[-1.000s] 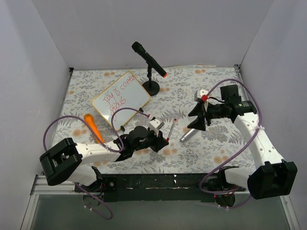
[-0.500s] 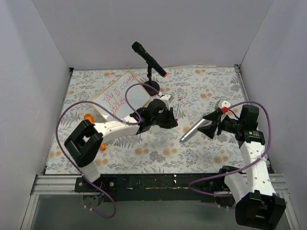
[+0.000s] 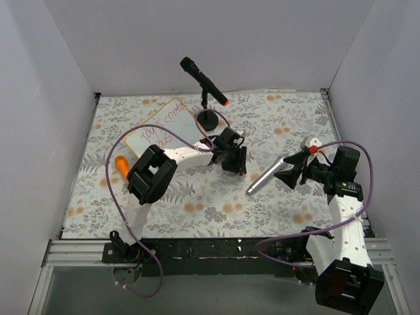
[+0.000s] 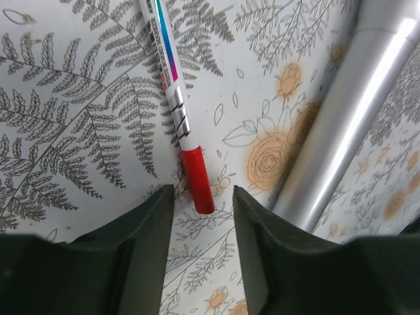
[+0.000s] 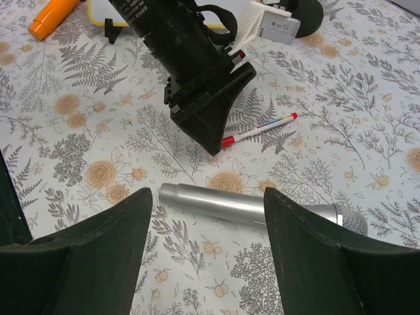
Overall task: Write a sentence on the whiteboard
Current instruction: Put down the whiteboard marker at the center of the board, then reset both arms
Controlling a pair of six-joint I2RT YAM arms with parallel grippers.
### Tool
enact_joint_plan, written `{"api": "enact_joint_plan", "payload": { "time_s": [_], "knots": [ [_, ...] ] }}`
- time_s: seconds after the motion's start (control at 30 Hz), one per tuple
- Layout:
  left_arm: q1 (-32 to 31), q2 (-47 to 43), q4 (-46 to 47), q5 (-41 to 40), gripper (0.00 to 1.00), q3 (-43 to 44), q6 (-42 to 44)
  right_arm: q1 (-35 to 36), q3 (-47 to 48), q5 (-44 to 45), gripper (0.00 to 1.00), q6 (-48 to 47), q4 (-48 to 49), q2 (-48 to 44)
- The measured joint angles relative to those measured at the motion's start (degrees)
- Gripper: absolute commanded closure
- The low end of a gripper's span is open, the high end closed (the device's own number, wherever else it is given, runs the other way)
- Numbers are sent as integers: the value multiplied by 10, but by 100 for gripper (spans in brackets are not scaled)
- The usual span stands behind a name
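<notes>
My left gripper (image 4: 203, 197), jaws parted and empty, straddles a marker's (image 4: 172, 85) red cap; my right gripper (image 5: 207, 195) gapes empty above a microphone (image 5: 230, 205).

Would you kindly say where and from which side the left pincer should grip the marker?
Grip the marker on its white barrel just beyond the red cap, from straight above: it lies flat, and the open left pincer straddles that end across its width. Mind the silver microphone close beside.

At ten o'clock on the table, the whiteboard (image 3: 186, 123) bears the red sentence (image 3: 161, 126): "Joy is…", the rest unreadable. The print on the marker (image 4: 172, 92) is too blurred to read.
</notes>
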Motion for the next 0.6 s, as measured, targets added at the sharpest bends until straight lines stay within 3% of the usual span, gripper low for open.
{"api": "enact_joint_plan", "payload": {
  "time_s": [0.3, 0.4, 0.43, 0.47, 0.6],
  "knots": [
    [1, -58, -21, -26, 29, -37, 13, -9, 17, 8, 24, -11, -42, 11],
    [1, -151, -23, -39, 18, -89, 19, -13, 70, 23, 24, -27, -93, 40],
    [1, -181, -16, -43, 6, -102, 21, -16, 92, 26, 24, -29, -111, 50],
    [2, -224, -2, -48, 2, -122, 24, -19, 115, 29, 24, -33, -127, 58],
    [15, -434, 49, -62, 2, -212, 17, -33, 197, 38, 22, -24, -169, 69]
  ]
}}
